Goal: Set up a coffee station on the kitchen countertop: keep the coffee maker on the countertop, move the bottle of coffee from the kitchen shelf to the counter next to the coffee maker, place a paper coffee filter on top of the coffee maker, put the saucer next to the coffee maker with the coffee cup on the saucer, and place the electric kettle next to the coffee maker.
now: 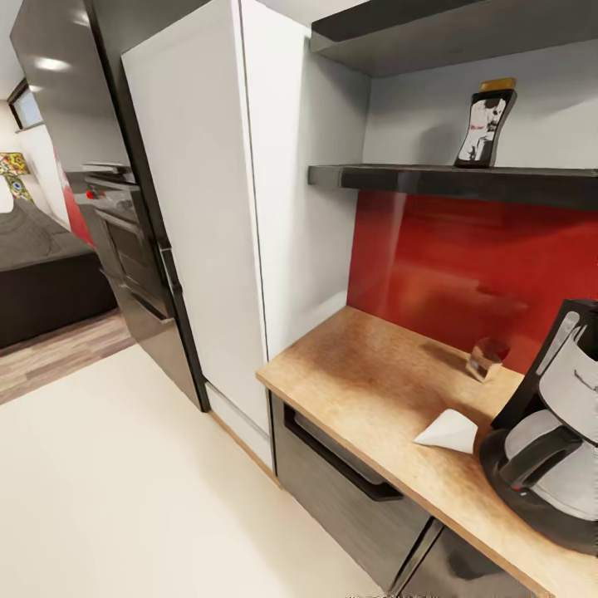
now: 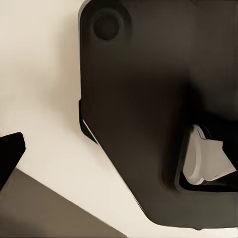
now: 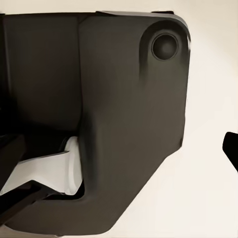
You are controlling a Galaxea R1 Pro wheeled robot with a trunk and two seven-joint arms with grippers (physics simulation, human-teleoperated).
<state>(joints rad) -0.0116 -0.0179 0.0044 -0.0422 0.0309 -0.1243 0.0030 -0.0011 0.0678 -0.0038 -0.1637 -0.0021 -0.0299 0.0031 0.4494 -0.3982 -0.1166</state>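
Worktop corner, claws out of clear sight; their opening cannot be told.
Tan speckled wood-look worktop point(image 1: 365, 365) ends beside a white tall cabinet point(image 1: 208, 208). White paper cone filter point(image 1: 449, 432) lies near its front edge, just beside the black-and-white coffee maker point(image 1: 552, 440). Slim dark bottle point(image 1: 486, 124) stands on the glossy dark shelf point(image 1: 432, 177) above. Cream floor point(image 1: 124, 482) lies open.
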